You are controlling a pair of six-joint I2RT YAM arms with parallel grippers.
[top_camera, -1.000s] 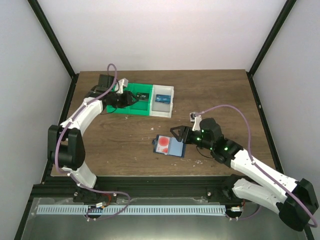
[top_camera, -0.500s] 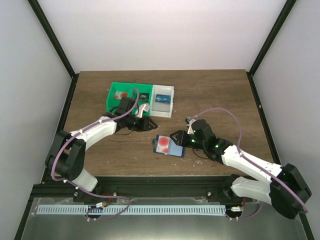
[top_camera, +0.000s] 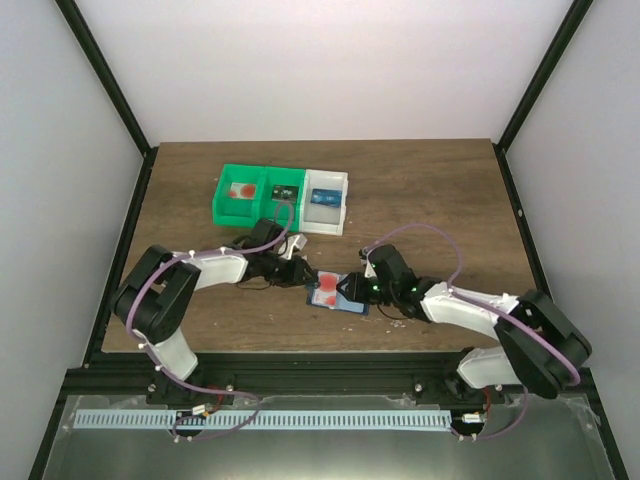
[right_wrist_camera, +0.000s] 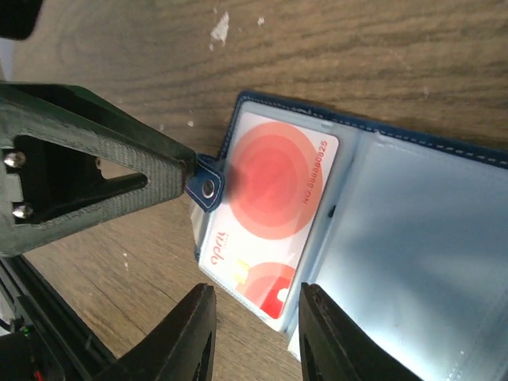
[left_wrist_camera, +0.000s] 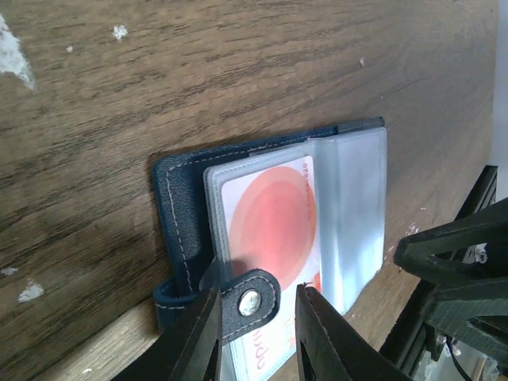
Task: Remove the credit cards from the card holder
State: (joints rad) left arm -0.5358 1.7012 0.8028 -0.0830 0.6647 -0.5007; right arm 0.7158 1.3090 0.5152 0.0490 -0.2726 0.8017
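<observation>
Down at the near middle of the wooden table (top_camera: 440,190), both arms have closed in over the last second; the left arm (top_camera: 215,265) has swung off the green bin (top_camera: 221,208) and lies low, its left claw (top_camera: 308,278) now at the card holder's (left_wrist_camera: 176,206) strap end; the right arm (top_camera: 460,305) has stretched in, bringing the right claw (top_camera: 347,289) over the holder; both claws' jaws have narrowed but stand apart. The holder has stayed open and flat between the claws. Beyond the left claw, the green bin holds a loose credit card (top_camera: 243,190); the adjoining white bin (top_camera: 345,205) holds a blue item (top_camera: 323,197). Between the left claw's jaws lies the holder's snap tab (left_wrist_camera: 250,298), and whether they pinch it I cannot tell; the pocketed credit card (right_wrist_camera: 274,186) lies below the right claw's empty jaws.
</observation>
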